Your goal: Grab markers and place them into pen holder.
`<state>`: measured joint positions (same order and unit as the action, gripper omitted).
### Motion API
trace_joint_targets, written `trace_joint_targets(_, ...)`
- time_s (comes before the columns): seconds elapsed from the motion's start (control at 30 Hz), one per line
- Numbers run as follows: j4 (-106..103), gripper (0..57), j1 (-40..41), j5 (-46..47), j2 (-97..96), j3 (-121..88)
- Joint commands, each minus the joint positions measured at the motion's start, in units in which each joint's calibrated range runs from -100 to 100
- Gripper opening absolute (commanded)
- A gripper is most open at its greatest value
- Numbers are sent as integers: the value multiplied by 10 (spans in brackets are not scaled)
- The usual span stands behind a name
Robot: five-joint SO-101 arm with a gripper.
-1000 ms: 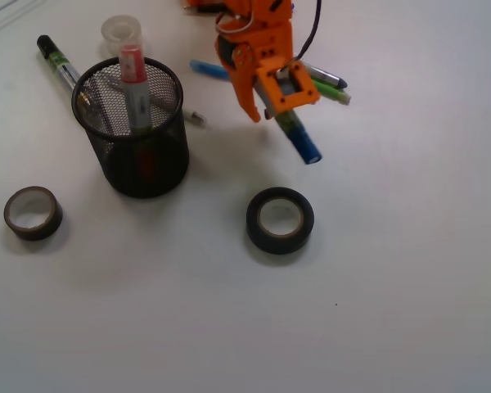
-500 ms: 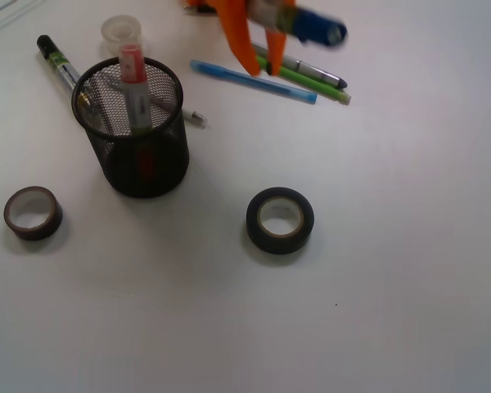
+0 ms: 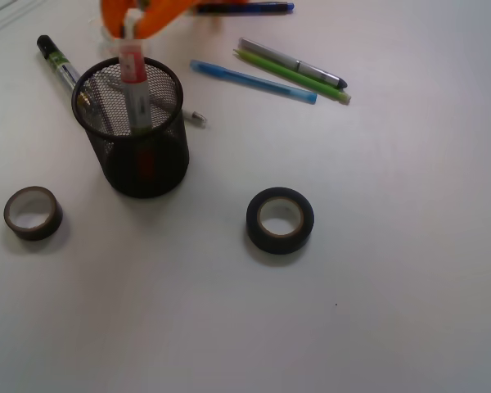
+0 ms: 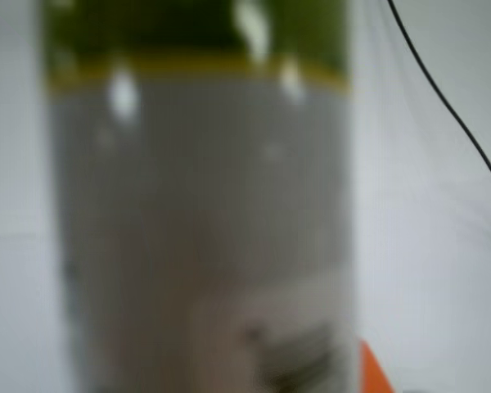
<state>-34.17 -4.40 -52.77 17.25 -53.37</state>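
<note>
Foreground: dark tape roll [image 3: 280,219]; brown tape roll [image 3: 33,212] at left. Middle: pen holder [image 3: 143,160], upright, containing one red-capped marker [image 3: 133,86] standing on end. Behind its left rim: black-capped marker [image 3: 57,59] flat on the table, long axis diagonal. Far edge: gripper [image 3: 135,18], blurred, just above the holder's back rim, clamped on a pale, green-labelled marker barrel [image 4: 200,237] filling the wrist view.

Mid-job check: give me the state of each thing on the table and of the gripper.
Pen holder: upright.
Red marker: standing in the holder, cap up.
Black marker: lying behind the holder.
Blue marker: held in the gripper.
Gripper: above the holder, blurred.
Five thin pens: lying flat.
Two tape rolls: lying flat.
</note>
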Motion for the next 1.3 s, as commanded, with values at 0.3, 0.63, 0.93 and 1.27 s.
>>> trace_joint_targets(0.3, -19, 6, -23, -8, -6, -63)
trace_joint_targets(0.63, -22, 31, -24, -5, -6, -64)
trace_joint_targets(0.93, -23, 233, -26, -8, -5, -60)
trace_joint_targets(1.27, -23, 233, -28, 8, 3, -55)
